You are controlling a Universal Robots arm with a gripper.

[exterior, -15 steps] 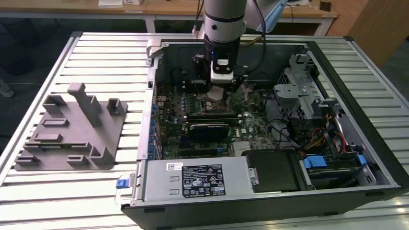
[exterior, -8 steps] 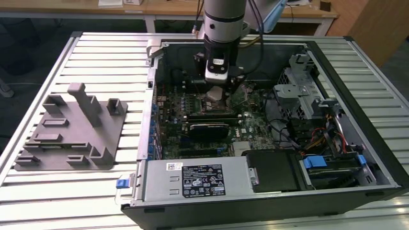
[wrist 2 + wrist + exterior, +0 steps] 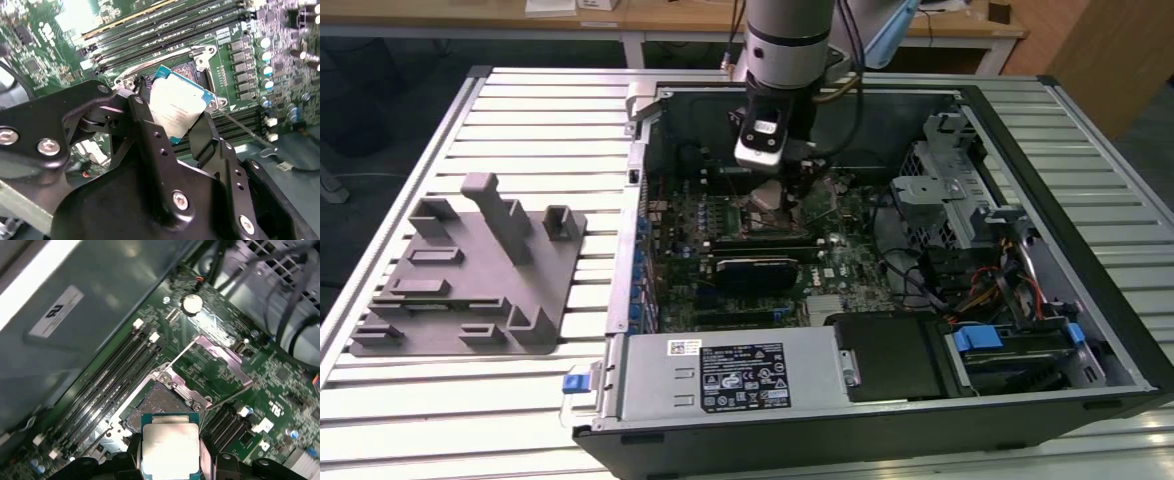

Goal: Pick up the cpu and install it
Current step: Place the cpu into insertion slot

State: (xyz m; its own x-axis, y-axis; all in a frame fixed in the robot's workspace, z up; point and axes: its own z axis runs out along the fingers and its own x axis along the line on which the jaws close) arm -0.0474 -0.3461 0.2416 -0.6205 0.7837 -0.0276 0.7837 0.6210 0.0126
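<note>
The cpu (image 3: pixel 176 107) (image 3: pixel 170 445) is a flat square chip with a shiny silver top and a teal rim. My gripper (image 3: pixel 172 117) is shut on the cpu, with a black finger on either side. The chip hangs tilted just above the open socket (image 3: pixel 157 402) on the green motherboard (image 3: pixel 235 35). The socket's metal load plate (image 3: pixel 220 357) is flipped open beside it. In the exterior view my gripper (image 3: pixel 774 185) reaches down into the open computer case (image 3: pixel 1067 330), over the motherboard's far part.
Memory slots (image 3: pixel 117 375) run alongside the socket. A drive cage (image 3: pixel 961 190) and loose cables (image 3: pixel 987 290) fill the case's side on the exterior view's right. A power supply (image 3: pixel 727 375) sits at the near edge. A grey plastic fixture plate (image 3: pixel 474 270) stands on the slatted table at the exterior view's left.
</note>
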